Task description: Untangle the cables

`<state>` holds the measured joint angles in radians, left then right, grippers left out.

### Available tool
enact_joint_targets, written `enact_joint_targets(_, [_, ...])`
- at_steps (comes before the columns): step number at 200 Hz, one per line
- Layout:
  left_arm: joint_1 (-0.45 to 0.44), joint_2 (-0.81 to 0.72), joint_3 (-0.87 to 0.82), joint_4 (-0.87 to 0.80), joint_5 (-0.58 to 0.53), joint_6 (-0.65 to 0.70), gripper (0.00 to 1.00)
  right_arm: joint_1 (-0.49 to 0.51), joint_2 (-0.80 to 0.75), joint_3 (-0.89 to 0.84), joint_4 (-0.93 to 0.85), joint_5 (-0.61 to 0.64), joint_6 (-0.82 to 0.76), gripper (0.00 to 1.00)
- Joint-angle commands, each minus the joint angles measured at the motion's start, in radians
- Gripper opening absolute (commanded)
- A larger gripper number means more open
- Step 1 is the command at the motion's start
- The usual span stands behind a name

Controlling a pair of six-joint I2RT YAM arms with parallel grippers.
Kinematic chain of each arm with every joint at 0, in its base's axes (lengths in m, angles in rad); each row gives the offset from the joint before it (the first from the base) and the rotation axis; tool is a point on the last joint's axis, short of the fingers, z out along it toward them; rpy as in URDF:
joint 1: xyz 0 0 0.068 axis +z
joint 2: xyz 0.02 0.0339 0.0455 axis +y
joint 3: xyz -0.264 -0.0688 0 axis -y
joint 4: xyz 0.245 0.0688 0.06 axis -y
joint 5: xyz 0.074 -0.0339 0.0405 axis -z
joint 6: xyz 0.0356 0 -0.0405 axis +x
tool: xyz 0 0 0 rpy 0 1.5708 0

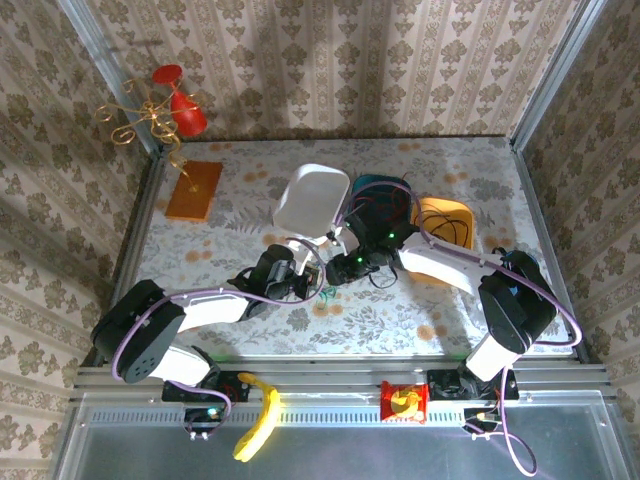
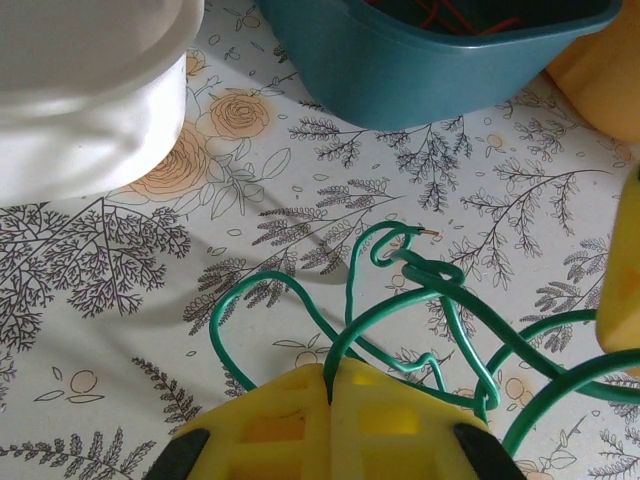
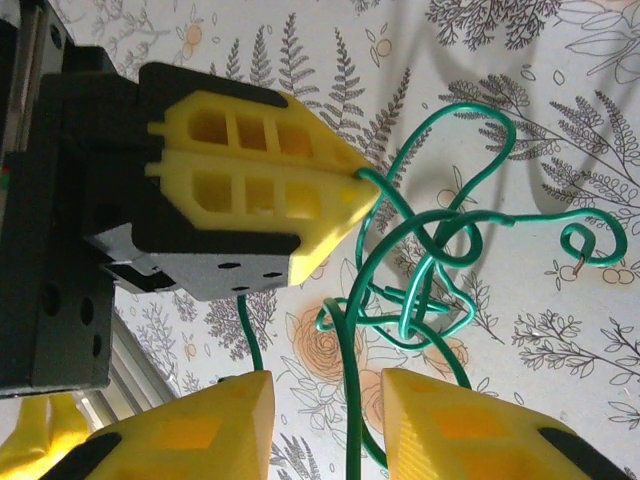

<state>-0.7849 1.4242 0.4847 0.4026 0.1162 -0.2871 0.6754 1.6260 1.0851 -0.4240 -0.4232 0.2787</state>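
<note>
Jaws, left: pressed together on a strand of the green cable (image 2: 437, 272), which leaves the left gripper (image 2: 328, 368) at the seam between the yellow fingers. The hold lies low over the flowered table (image 2: 100, 300), near its middle.

Item, centre: green cable, one wire looped over itself several times. A small knot sits just beyond the left fingertips, and the bare end (image 2: 432, 234) curls free above it. Most loops hang above the table.

Jaws, right: parted, with one green strand running up through the gap but not gripped. The right gripper (image 3: 328, 385) stands just beside the left one, facing it.

Item, far side: teal bin (image 2: 420, 80), red strands (image 2: 450, 15) lying inside, well apart from the work.

Hazards, judged:
- Knot drawn tight instead of opened, if the two grippers are pulled straight apart.
- Two strands caught at once by the right jaws, since loops crowd close to the gap.
- Strand slipped from the left hold under a sharp tug, the wire being thin and smooth.
- Fingers struck together, being so near.
</note>
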Motion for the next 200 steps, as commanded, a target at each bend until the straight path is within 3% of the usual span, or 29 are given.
enact_joint_targets(1, [-0.004, 0.012, 0.029, -0.011, -0.011, 0.009, 0.00, 0.009, -0.021, -0.011, -0.034, 0.038, -0.020, 0.19])
enact_joint_targets(12, [-0.005, 0.011, 0.029, -0.014, -0.017, 0.007, 0.00, 0.009, -0.029, -0.017, -0.030, 0.063, -0.016, 0.06])
enact_joint_targets(25, [-0.003, 0.013, 0.029, -0.017, -0.028, 0.002, 0.00, 0.009, -0.051, -0.028, -0.021, 0.090, -0.015, 0.00])
enact_joint_targets(76, [0.032, 0.048, 0.008, -0.012, -0.041, -0.035, 0.00, -0.049, -0.218, -0.106, -0.018, 0.124, 0.023, 0.00])
enact_joint_targets(133, [0.051, 0.051, -0.017, 0.001, -0.020, -0.041, 0.00, -0.261, -0.453, -0.268, 0.037, 0.082, 0.134, 0.00])
enact_joint_targets(200, [0.088, -0.066, -0.037, -0.059, 0.088, -0.016, 0.00, -0.378, -0.494, -0.333, 0.025, 0.189, 0.206, 0.00])
